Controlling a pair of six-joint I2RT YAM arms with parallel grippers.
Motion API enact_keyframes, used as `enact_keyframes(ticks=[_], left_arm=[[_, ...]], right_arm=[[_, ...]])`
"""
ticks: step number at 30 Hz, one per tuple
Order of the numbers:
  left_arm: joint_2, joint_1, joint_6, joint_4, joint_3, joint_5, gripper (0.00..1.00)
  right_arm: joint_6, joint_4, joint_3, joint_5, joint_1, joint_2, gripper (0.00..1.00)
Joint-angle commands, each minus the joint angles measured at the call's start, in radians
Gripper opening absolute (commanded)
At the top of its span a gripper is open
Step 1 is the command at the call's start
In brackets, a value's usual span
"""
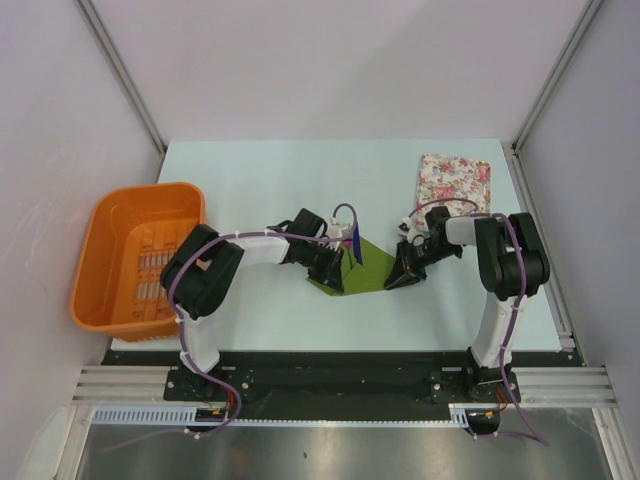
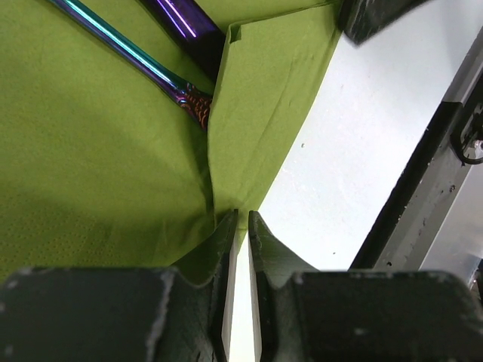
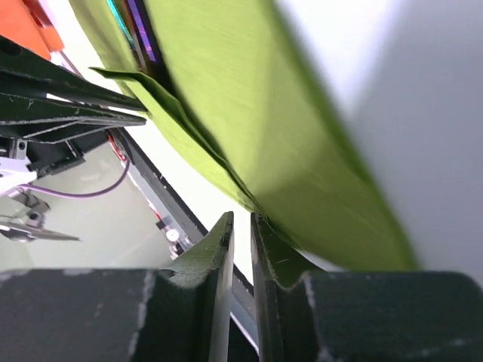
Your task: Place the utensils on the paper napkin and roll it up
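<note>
Since the utensils lie on the paper napkin, rolling seems begun: left hand and right hand each pinch its edge; next, right hand folds its edge over alone.

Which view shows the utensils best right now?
Left wrist: the utensils lie sharp and close on the napkin, one end under a fold. Top external shows only small blue slivers between the arms. Right wrist catches a thin blurred strip at its top edge.

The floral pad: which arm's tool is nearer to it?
Right. The right tool is just front-left of the floral pad; the left tool lies farther left, across the napkin.
</note>
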State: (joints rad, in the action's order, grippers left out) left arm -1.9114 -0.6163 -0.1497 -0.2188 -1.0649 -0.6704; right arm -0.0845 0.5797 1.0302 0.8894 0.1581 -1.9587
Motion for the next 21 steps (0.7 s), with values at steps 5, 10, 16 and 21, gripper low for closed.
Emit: enact_keyframes(ticks=[5, 10, 16, 21], left_arm=[[0.005, 0.013, 0.018, -0.007, 0.054, 0.006, 0.16], [0.008, 0.013, 0.033, -0.007, 0.042, -0.012, 0.17], [0.028, 0.013, 0.033, 0.004, 0.057, -0.029, 0.18], [0.054, 0.027, 0.036, 0.012, 0.071, -0.055, 0.18]], right_arm=[[0.081, 0.074, 0.007, -0.029, -0.019, 0.038, 0.19], [-0.018, -0.017, 0.002, 0.052, 0.076, 0.155, 0.19], [-0.061, -0.069, 0.034, 0.005, 0.158, 0.120, 0.18], [-0.052, -0.072, 0.039, -0.041, 0.144, 0.040, 0.16]])
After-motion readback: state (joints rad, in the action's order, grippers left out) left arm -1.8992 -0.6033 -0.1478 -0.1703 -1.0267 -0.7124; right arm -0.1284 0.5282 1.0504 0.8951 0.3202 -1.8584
